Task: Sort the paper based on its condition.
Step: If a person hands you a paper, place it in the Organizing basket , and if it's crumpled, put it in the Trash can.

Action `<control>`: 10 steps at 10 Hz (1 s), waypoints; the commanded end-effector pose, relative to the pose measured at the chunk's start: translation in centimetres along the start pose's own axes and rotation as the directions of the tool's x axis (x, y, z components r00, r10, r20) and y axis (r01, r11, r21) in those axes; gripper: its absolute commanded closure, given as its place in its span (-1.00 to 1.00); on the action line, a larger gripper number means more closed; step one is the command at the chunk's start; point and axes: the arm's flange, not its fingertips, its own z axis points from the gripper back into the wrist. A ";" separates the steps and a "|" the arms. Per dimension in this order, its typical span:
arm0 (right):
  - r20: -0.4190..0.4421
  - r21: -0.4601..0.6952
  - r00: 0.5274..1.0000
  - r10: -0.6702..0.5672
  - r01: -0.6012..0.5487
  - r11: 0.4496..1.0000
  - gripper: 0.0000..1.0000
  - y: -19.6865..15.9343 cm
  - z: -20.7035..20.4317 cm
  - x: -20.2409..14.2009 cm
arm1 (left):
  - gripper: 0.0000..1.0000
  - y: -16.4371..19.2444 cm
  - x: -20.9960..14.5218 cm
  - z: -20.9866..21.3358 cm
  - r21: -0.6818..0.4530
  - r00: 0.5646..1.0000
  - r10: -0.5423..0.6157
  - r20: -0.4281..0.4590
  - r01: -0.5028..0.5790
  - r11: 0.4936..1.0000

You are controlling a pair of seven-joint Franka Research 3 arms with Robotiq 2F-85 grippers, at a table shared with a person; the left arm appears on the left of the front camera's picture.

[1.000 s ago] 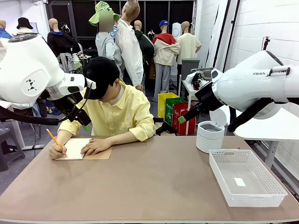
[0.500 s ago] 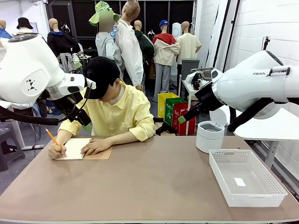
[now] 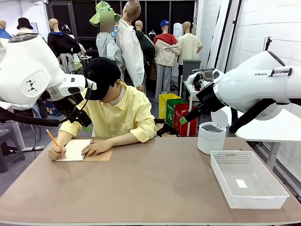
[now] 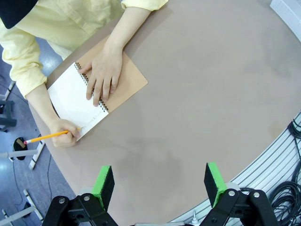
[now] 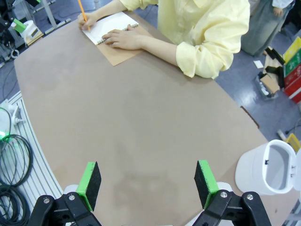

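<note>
Front view: a brown table (image 3: 155, 188) spans the scene, with the left arm (image 3: 28, 70) and right arm (image 3: 258, 87) raised above its two ends and a person (image 3: 117, 113) in a yellow shirt seated at the far edge. Both tools hang over bare tabletop, touching nothing. In the left wrist view the left gripper (image 4: 159, 181) has its green-padded fingers wide apart with nothing between them. In the right wrist view the right gripper (image 5: 147, 181) is spread the same way, also empty. A white basket (image 3: 218, 174) sits on the table below the right arm. A white bin (image 5: 265, 169) stands near the right gripper, off its right-hand finger, at the table's edge. A notebook (image 4: 129, 82) lies open well ahead of the left gripper, toward its left finger's side, and far ahead of the right gripper. The paper (image 4: 70, 96) in sight is the notebook's white page, lying against the spiral with the tan cover beside it. One hand (image 4: 103, 77) of the person rests flat across the spiral. The other hand (image 4: 63, 137) holds a pencil (image 4: 47, 137) at the page's near edge. A small white rectangle (image 3: 241, 183) lies on the basket floor; whether it is paper I cannot tell.
</note>
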 end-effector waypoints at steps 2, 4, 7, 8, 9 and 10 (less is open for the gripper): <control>-0.008 0.002 1.000 0.002 -0.002 1.000 -1.00 0.0 0.1 0.1 | -1.00 0.1 0.0 0.0 0.002 1.000 -0.001 0.000 0.001 1.000; -0.008 0.002 1.000 0.002 -0.002 1.000 -1.00 0.0 0.1 0.1 | -1.00 0.1 0.0 0.0 0.002 1.000 -0.001 0.000 0.001 1.000; -0.008 0.002 1.000 0.002 -0.002 1.000 -1.00 0.0 0.1 0.1 | -1.00 0.1 0.0 0.0 0.002 1.000 -0.001 0.000 0.001 1.000; -0.008 0.002 1.000 0.002 -0.002 1.000 -1.00 0.0 0.1 0.1 | -1.00 0.1 0.0 0.0 0.002 1.000 -0.001 0.000 0.001 1.000; -0.008 0.002 1.000 0.002 -0.002 1.000 -1.00 0.0 0.1 0.1 | -1.00 0.1 0.0 0.0 0.002 1.000 -0.001 0.000 0.001 1.000; -0.008 0.002 1.000 0.002 -0.002 1.000 -1.00 0.0 0.1 0.1 | -1.00 0.1 0.0 0.0 0.002 1.000 -0.001 0.000 0.001 1.000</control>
